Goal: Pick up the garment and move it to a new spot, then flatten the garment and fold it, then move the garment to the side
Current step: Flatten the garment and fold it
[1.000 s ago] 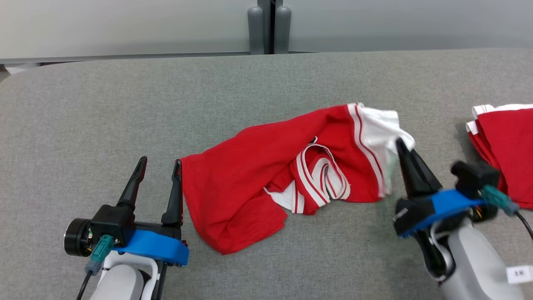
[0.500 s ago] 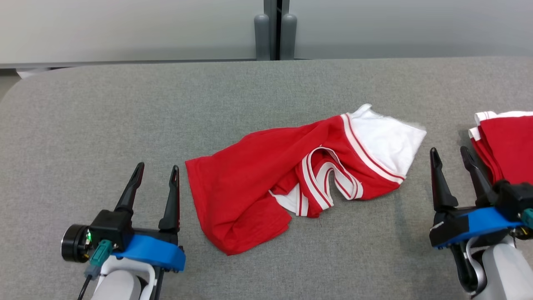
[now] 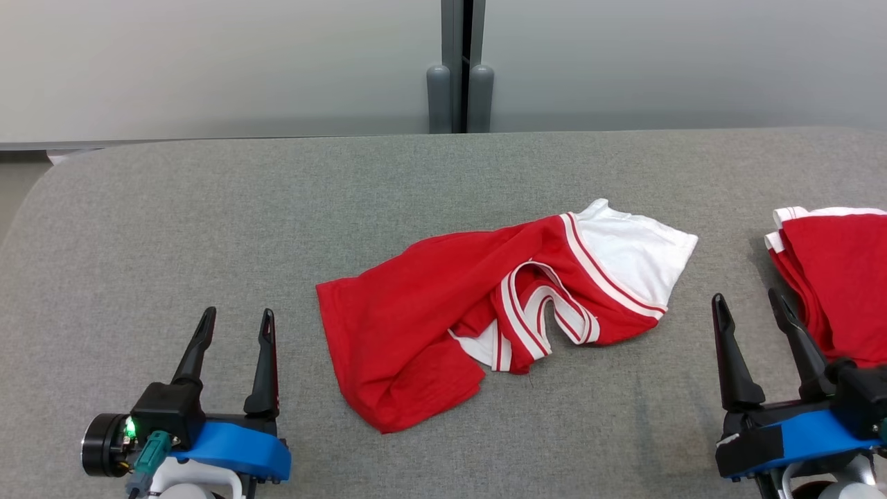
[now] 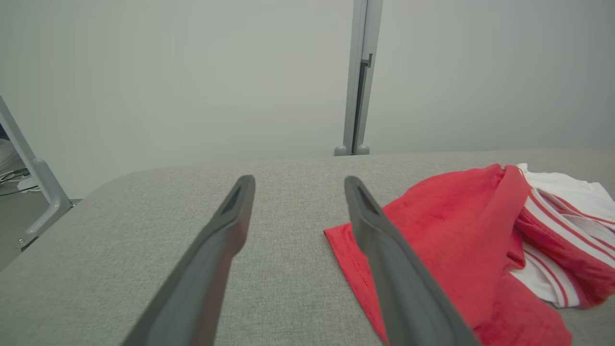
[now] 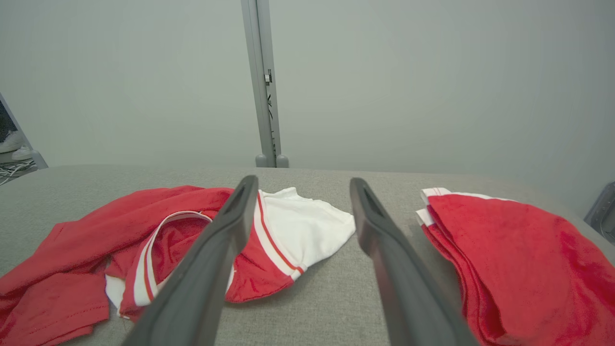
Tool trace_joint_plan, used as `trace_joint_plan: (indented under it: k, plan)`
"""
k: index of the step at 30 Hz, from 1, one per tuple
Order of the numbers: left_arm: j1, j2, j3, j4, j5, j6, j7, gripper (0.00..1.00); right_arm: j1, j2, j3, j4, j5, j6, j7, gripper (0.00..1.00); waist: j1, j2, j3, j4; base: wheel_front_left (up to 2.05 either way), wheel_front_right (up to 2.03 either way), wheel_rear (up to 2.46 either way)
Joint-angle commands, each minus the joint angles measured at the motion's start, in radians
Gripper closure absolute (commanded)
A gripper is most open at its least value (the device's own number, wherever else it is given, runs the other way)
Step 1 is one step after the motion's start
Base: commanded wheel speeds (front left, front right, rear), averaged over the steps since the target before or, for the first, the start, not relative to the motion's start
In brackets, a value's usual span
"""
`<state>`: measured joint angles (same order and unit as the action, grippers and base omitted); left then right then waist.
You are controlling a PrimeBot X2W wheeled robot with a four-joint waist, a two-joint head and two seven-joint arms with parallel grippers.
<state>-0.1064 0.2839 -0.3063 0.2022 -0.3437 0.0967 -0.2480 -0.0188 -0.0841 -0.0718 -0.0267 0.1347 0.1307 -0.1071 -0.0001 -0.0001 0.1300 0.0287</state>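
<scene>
Garment (image 3: 443, 305), red with white trim, lies crumpled at the middle of the grey desk (image 3: 208, 208). Left pincer (image 3: 237, 317) hovers low at 8 o'clock from it, fingers parted, empty, pointing to 12. Right pincer (image 3: 747, 299) sits at 4 o'clock, likewise released, just beside a folded red pile (image 3: 838, 277) at 3 o'clock.

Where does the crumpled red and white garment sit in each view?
Head view: crumpled garment at centre.
Left wrist view: lower right.
Right wrist view: lower left.
Shared landmark: the grey post standing behind it.
</scene>
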Motion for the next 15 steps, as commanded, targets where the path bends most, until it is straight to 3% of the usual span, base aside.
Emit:
trace_joint_plan:
  k: [1, 15]
  plan:
    - [0.005, 0.005, 0.004, -0.008, -0.003, 0.006, 0.003, 0.0, 0.017, 0.006, -0.002, -0.015, -0.005, 0.0, 0.008, 0.0, 0.0001, 0.0001, 0.0, -0.001, 0.0, 0.0, 0.0]
    - [-0.006, 0.02, -0.003, -0.029, -0.007, 0.015, 0.016, 0.0, 0.026, 0.021, 0.0, -0.072, -0.008, 0.0, 0.04, 0.0, 0.0001, 0.0001, 0.016, -0.005, 0.0, 0.0, 0.0]
